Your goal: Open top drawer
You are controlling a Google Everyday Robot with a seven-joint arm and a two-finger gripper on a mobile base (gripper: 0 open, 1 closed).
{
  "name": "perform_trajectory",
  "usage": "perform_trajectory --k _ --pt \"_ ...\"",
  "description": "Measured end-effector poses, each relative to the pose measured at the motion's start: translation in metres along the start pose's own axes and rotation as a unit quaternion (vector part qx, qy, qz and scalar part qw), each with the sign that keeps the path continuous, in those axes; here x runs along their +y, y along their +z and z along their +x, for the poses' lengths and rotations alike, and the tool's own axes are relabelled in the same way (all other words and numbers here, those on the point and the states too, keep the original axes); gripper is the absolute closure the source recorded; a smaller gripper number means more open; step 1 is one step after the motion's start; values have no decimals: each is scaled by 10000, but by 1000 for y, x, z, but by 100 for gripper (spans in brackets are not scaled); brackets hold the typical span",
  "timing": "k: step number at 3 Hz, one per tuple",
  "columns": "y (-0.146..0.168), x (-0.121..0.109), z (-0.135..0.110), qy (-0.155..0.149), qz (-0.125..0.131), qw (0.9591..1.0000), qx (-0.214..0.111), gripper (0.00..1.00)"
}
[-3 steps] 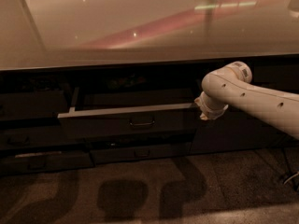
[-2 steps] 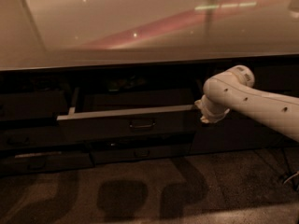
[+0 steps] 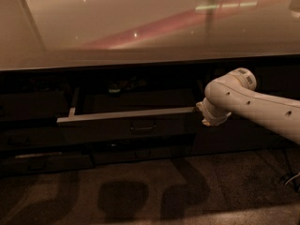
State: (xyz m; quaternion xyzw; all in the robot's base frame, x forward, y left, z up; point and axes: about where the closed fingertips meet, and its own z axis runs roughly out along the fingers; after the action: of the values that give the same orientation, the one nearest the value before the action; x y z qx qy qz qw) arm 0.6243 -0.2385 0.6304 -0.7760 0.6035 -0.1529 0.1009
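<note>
Partly pulled out, the wide, dark-fronted, pale-rimmed top drawer (image 3: 117,128) is seen; the white gripper (image 3: 203,111) is placed at its right corner, its spread not discernible.

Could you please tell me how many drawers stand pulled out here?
1: the top drawer, centre, under the counter. A pale strip lower left may be another's rim. The gripper sits at the top drawer's right end.

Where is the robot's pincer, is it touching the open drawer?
Cannot tell. In the camera view the pincer sits at the right rim end of the top drawer, but no contact or gap shows plainly.
</note>
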Motion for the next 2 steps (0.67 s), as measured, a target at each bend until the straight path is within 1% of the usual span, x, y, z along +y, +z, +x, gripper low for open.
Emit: perform_trajectory --k 1,2 --pt "-3 -6 1 85 -67 9999 -29 81" --pt "-15 -7 -1 72 42 9999 -63 58"
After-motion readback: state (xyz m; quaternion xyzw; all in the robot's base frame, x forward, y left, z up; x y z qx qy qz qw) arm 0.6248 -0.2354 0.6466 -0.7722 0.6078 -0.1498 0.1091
